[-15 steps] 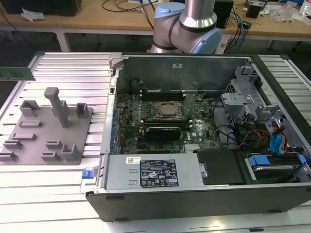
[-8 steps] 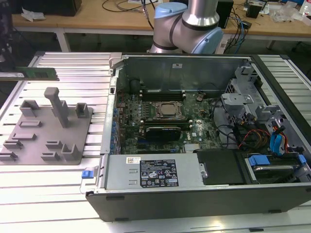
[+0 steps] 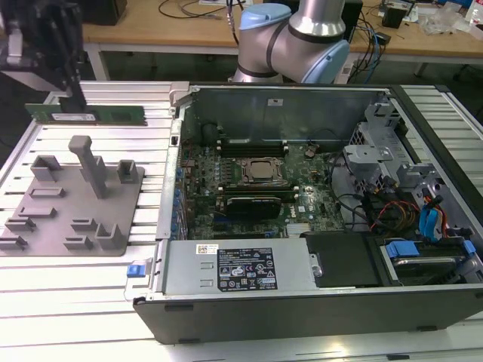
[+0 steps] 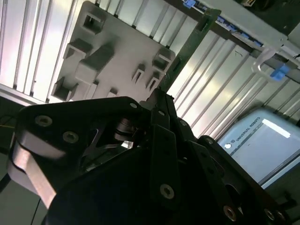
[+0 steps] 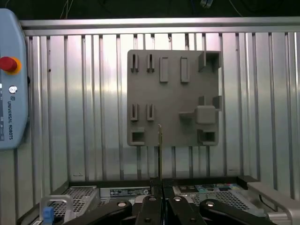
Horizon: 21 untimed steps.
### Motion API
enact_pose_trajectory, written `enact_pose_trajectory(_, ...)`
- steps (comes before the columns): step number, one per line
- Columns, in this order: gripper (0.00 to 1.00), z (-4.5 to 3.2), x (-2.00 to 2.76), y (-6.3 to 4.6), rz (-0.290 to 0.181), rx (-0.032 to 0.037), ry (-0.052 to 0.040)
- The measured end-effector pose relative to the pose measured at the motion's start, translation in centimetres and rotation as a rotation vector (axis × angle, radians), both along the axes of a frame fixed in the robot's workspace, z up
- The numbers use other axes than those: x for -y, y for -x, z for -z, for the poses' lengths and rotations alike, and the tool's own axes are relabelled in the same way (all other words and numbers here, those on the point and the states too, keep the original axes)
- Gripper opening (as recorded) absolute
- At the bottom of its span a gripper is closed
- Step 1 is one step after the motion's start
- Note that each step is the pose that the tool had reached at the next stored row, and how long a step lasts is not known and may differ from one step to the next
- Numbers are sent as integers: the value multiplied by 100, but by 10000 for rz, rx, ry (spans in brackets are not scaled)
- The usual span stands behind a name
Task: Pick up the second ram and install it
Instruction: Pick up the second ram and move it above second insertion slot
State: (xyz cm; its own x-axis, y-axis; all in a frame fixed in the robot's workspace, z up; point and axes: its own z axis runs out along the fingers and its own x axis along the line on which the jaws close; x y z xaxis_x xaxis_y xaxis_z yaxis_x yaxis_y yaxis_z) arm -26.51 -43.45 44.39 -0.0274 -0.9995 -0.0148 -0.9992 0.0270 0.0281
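The gripper [image 3: 75, 99] pinches the second ram [image 3: 113, 115] shut, at twelve o'clock from the grey plate [image 3: 45, 219]. It looks light, stiff and easy to break, so hold its flat sides.

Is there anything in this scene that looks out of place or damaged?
Nothing stands out. The gripper holds the second ram clear of the grey fixture plate, which lies flat on the table; no damage shows.

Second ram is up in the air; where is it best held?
Pinch the two flat faces at the upper long edge, from above: the second ram hangs level, on edge. The gripper grips it so, nearer its end at the exterior view's left.
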Motion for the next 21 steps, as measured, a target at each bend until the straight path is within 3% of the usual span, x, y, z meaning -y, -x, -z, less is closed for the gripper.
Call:
enact_pose_trajectory(7, 9, 5, 0, -369, -1, -6, 1)
enact_pose_trajectory(10, 9, 11, 0, -614, 0, -8, 0)
enact_pose_trajectory(12, 9, 16, 0, -836, -1, -10, 0)
enact_pose_trajectory(15, 9, 21, 0, -1015, -1, -12, 0)
enact_pose_trajectory(21, 9, 37, 0, -1543, -2, -17, 1)
